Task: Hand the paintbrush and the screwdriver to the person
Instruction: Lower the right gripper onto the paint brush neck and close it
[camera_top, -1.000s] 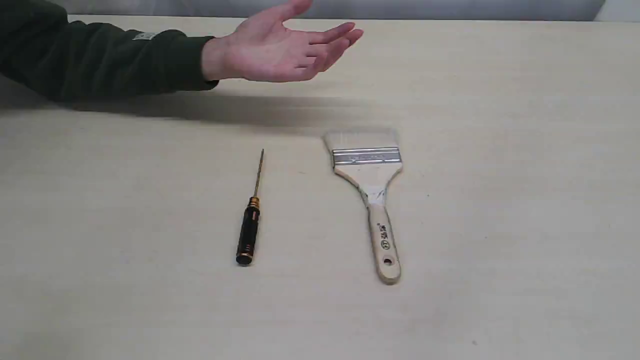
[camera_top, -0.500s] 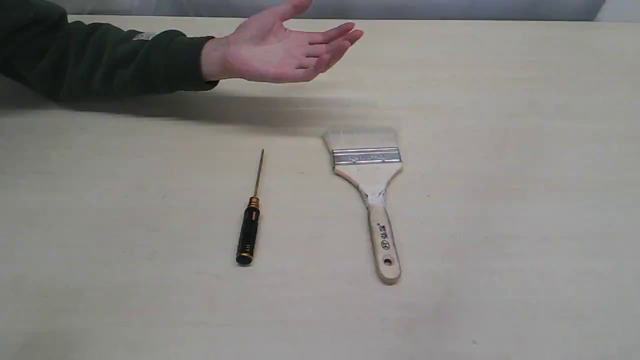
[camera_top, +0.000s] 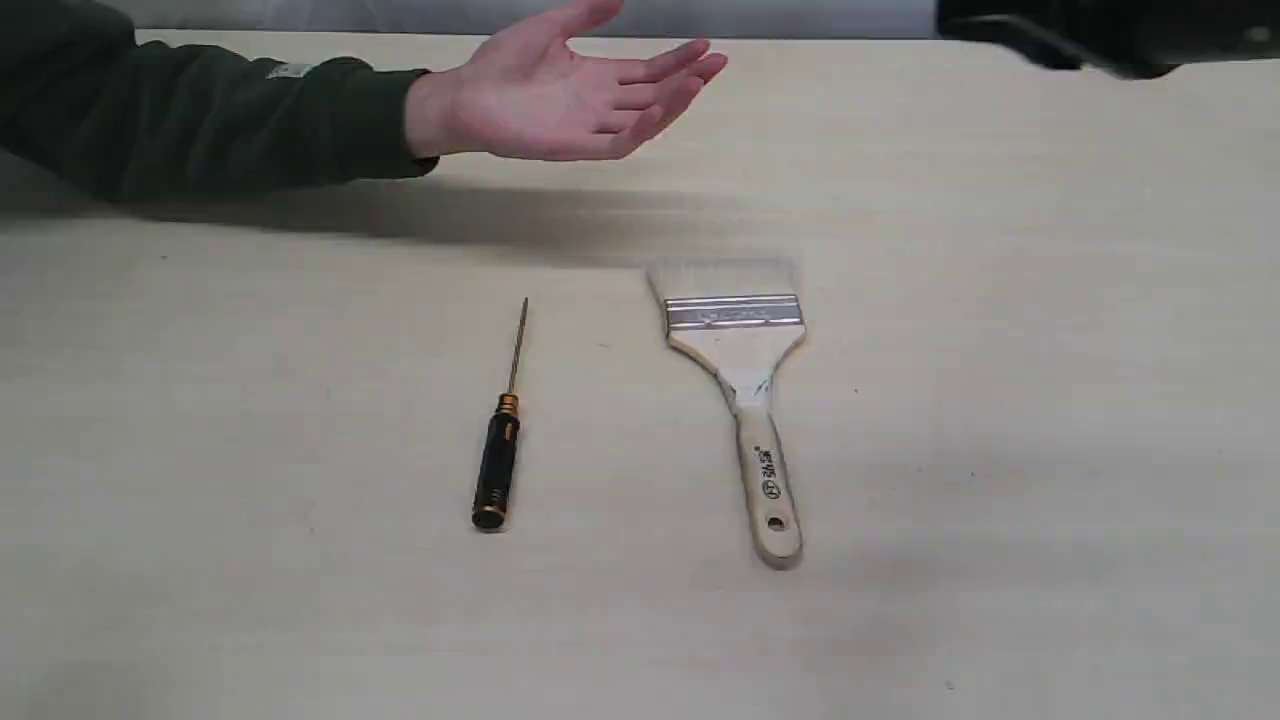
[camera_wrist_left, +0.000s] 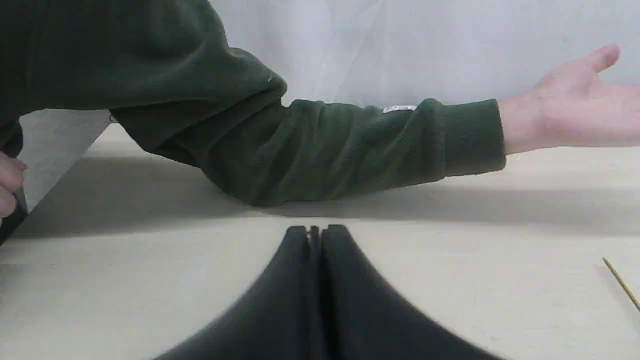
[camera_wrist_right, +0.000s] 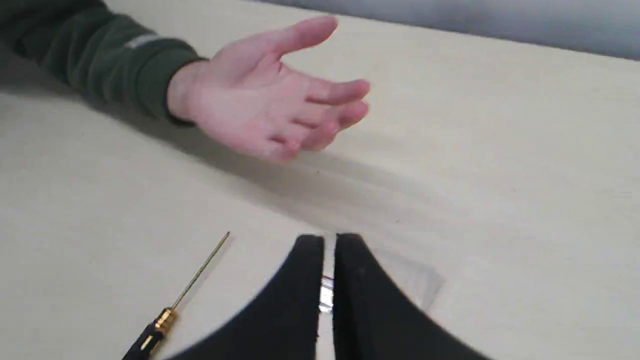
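The paintbrush (camera_top: 735, 330) lies flat on the table, bristles toward the far side, handle toward the near edge. Left of it lies the screwdriver (camera_top: 498, 465), parallel, its golden shaft pointing away. The person's open hand (camera_top: 570, 100) hovers palm up beyond both tools, dark green sleeve (camera_top: 200, 120) resting at the left. My right gripper (camera_wrist_right: 329, 239) is high up, beyond and to the right of the paintbrush (camera_wrist_right: 415, 280), with its fingers nearly together and nothing held; the screwdriver (camera_wrist_right: 160, 320) lies beside it. My left gripper (camera_wrist_left: 314, 230) is shut and empty, well above the table, back from the sleeve (camera_wrist_left: 325, 145).
A black part of the right arm (camera_top: 1100, 30) shows at the exterior view's top right edge. The pale wooden table (camera_top: 1000, 450) spreads around the tools. The person's second hand (camera_wrist_left: 7, 185) shows at the edge of the left wrist view.
A black part of the right arm has entered the exterior view at the top right. The hand, the screwdriver and the paintbrush have stayed in place.
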